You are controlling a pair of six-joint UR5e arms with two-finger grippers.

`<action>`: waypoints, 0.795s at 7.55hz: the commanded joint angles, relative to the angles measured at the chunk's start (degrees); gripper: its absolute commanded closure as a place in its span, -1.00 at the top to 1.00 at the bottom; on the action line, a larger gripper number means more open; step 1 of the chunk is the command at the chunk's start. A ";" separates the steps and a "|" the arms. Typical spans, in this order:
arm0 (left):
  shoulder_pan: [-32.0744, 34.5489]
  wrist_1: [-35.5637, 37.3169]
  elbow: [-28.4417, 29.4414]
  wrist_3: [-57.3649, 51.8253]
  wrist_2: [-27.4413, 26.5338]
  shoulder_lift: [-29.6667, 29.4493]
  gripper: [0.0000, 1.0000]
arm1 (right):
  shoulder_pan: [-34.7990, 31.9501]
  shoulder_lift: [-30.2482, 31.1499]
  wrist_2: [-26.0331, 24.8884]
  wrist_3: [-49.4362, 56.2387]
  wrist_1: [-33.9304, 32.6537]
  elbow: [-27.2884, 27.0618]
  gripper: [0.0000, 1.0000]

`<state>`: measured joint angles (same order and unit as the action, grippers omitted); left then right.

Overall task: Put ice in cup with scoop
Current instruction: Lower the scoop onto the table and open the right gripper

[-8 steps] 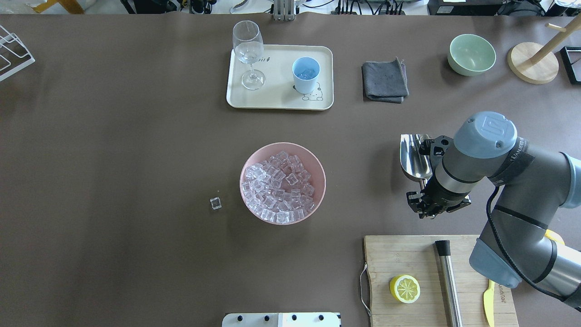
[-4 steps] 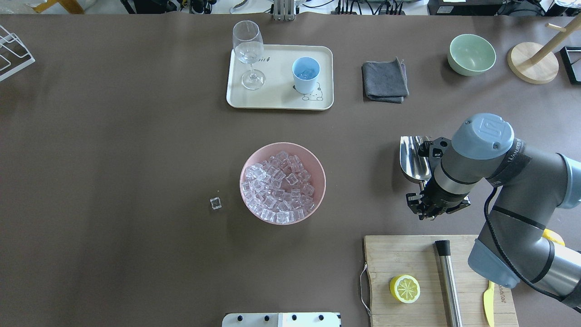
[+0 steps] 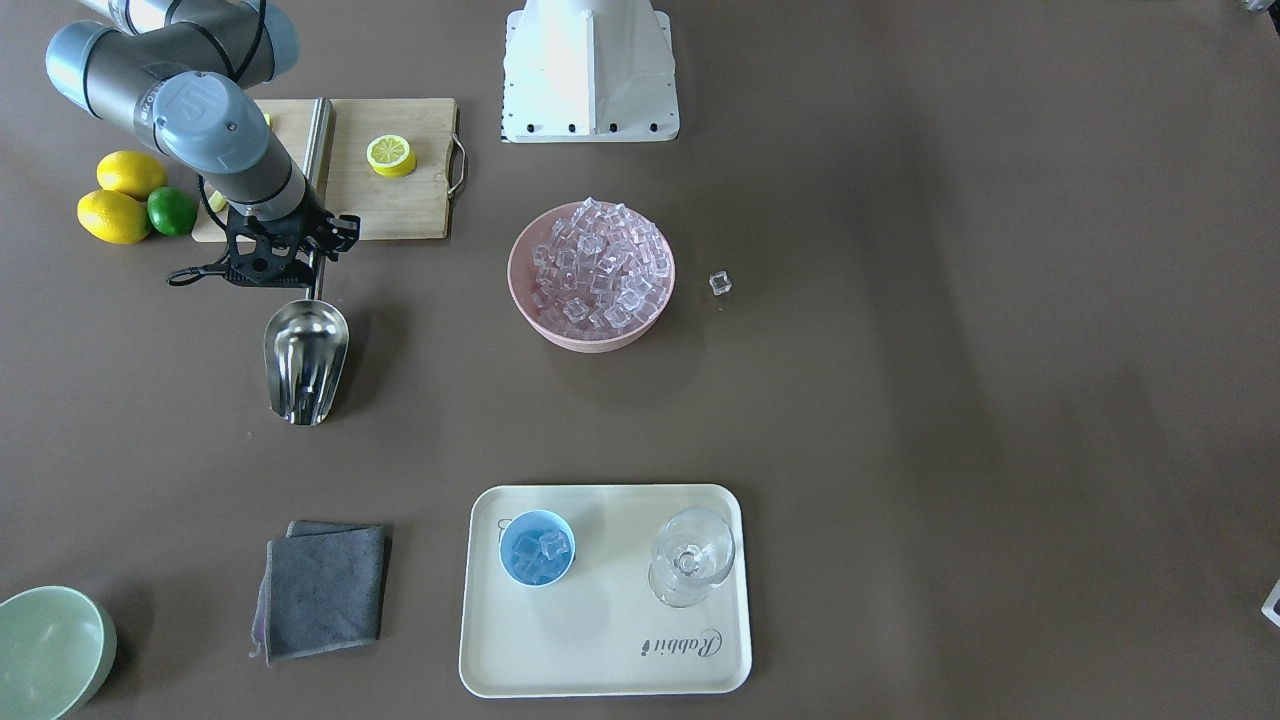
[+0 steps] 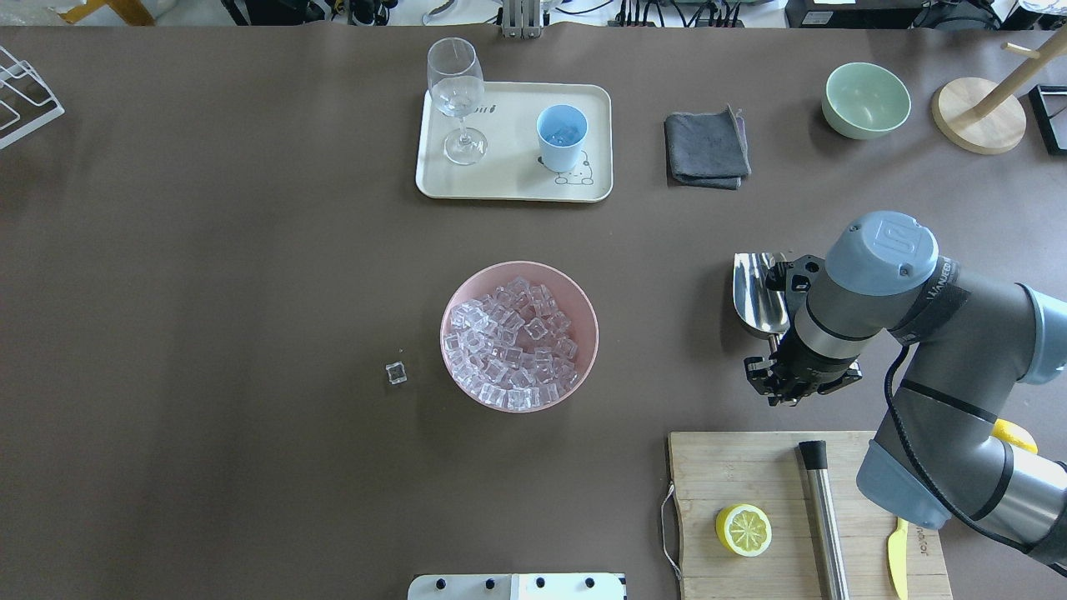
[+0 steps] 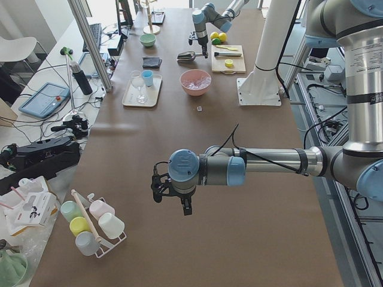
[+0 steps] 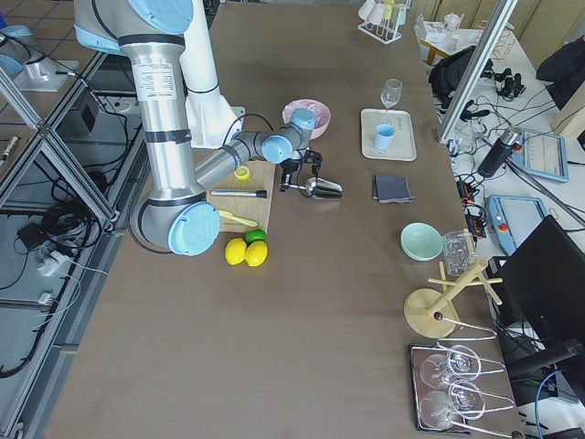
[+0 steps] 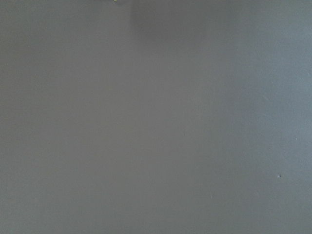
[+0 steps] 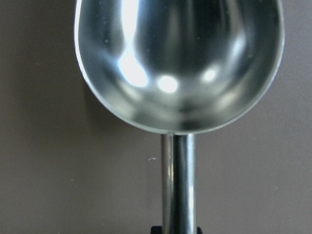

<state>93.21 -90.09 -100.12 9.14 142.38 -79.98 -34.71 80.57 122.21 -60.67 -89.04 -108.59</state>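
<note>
My right gripper (image 4: pixel 779 354) is shut on the thin handle of the steel scoop (image 4: pixel 758 292), which is held low over the table right of the pink bowl (image 4: pixel 593 333). The scoop's trough (image 8: pixel 180 63) is empty. The pink bowl is heaped with ice (image 4: pixel 513 342). One loose cube (image 4: pixel 396 373) lies on the table left of the bowl. The light-blue cup (image 4: pixel 561 137) stands on the cream tray (image 4: pixel 517 183) and holds a few cubes (image 3: pixel 537 548). My left gripper (image 5: pixel 185 209) shows only in the exterior left view, far from these things; it is open.
A wine glass (image 4: pixel 456 92) stands on the tray beside the cup. A folded grey cloth (image 4: pixel 707 150) and a pale green bowl (image 4: pixel 865 100) lie at the far right. A cutting board (image 4: pixel 750 467) with a lemon half (image 4: pixel 743 530) and a steel cylinder (image 4: pixel 824 517) lies just behind my right gripper.
My right arm has moved slightly down with the scoop in it. Nothing else has moved.
</note>
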 commanded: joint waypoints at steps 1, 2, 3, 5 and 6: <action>0.04 0.01 -0.07 0.00 0.00 0.00 0.96 | 0.08 0.29 1.27 -0.33 7.91 3.83 0.75; -0.04 0.01 -0.07 0.00 0.00 0.00 0.96 | 0.08 0.21 1.28 -0.59 7.31 3.22 0.99; 0.04 0.18 -0.16 0.09 0.00 0.00 0.96 | 0.00 0.21 1.45 -0.59 7.22 3.30 0.99; -0.04 0.53 -0.34 0.09 0.00 0.00 0.96 | 0.00 0.21 1.63 -0.59 7.31 3.39 0.99; -0.04 0.53 -0.25 0.09 0.00 0.00 0.96 | 0.00 0.21 1.63 -0.59 7.31 3.39 0.99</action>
<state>93.18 -89.64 -100.40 9.22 142.38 -79.98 -34.71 80.78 123.78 -61.25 -81.76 -105.23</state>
